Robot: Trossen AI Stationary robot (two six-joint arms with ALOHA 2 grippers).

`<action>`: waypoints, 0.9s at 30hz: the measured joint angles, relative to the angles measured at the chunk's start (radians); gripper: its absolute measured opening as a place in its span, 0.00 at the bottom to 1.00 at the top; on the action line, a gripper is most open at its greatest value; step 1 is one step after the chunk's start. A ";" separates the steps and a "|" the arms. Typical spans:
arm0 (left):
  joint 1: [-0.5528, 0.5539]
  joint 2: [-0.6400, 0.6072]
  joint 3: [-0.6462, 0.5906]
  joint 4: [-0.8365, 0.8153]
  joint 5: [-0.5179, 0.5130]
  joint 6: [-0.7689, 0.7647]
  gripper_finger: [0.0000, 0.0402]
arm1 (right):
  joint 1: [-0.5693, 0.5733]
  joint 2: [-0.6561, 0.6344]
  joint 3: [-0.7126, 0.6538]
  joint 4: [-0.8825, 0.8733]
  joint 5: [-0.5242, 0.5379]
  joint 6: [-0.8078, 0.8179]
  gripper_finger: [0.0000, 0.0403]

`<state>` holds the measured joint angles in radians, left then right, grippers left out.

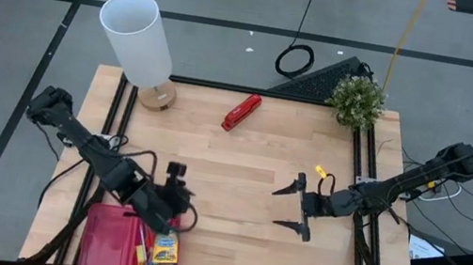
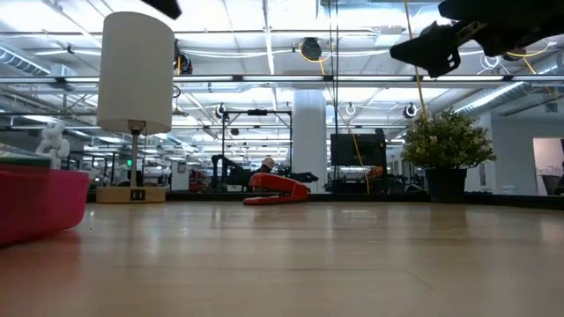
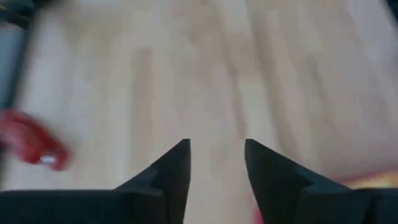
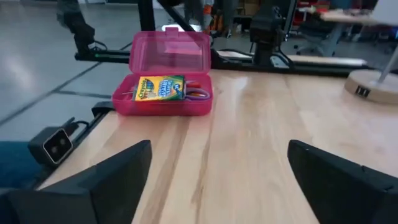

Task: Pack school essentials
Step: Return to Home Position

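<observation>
An open pink pencil case (image 4: 163, 102) sits at the table's near left corner, its lid (image 4: 169, 48) standing up in the right wrist view. In its tray lie a green-yellow crayon box (image 4: 160, 88) (image 1: 164, 251) and purple-handled scissors (image 4: 198, 94). My left gripper (image 1: 178, 211) (image 3: 216, 155) hovers open just beyond the case's far right corner, nothing between its fingers. My right gripper (image 1: 296, 209) (image 4: 217, 168) hangs wide open over the table's right half, facing the case from a distance.
A red stapler (image 1: 242, 111) (image 2: 278, 187) lies at the far middle of the table. A white-shaded lamp (image 1: 141, 41) stands at the far left corner, a potted plant (image 1: 356, 99) at the far right. Bare wood (image 1: 238, 180) lies between the grippers.
</observation>
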<state>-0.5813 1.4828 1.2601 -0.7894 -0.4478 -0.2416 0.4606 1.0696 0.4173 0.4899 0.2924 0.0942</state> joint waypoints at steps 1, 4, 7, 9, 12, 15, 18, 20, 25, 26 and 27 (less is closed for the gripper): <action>0.005 -0.014 -0.013 0.017 -0.040 0.010 0.37 | 0.000 -0.001 0.001 0.000 0.000 -0.020 0.90; 0.011 -0.068 -0.066 0.090 -0.123 0.045 0.31 | 0.000 -0.018 0.001 -0.003 0.015 -0.089 0.82; 0.030 -0.122 -0.115 0.192 -0.188 0.076 0.26 | -0.001 -0.048 0.001 -0.028 0.092 -0.162 0.73; 0.042 -0.155 -0.152 0.248 -0.221 0.096 0.24 | -0.001 -0.072 0.001 -0.037 0.149 -0.220 0.67; 0.057 -0.202 -0.218 0.377 -0.249 0.145 0.21 | -0.001 -0.117 0.001 -0.059 0.237 -0.283 0.57; 0.087 -0.252 -0.308 0.538 -0.192 0.232 0.18 | -0.001 -0.168 0.001 -0.098 0.266 -0.323 0.46; 0.123 -0.308 -0.431 0.765 -0.047 0.341 0.16 | -0.002 -0.214 0.001 -0.141 0.265 -0.365 0.35; 0.160 -0.340 -0.512 0.930 0.043 0.382 0.14 | -0.006 -0.240 0.001 -0.145 0.264 -0.387 0.27; 0.246 -0.401 -0.661 1.124 0.123 0.386 0.09 | -0.023 -0.294 0.001 -0.174 0.256 -0.458 0.08; 0.257 -0.414 -0.680 1.143 0.135 0.381 0.08 | -0.027 -0.307 0.001 -0.188 0.255 -0.467 0.05; 0.267 -0.427 -0.697 1.159 0.141 0.378 0.07 | -0.029 -0.322 0.001 -0.206 0.254 -0.474 0.02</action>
<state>-0.3140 1.0562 0.5626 0.3701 -0.3071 0.1363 0.4319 0.7478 0.4179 0.2835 0.5468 -0.3798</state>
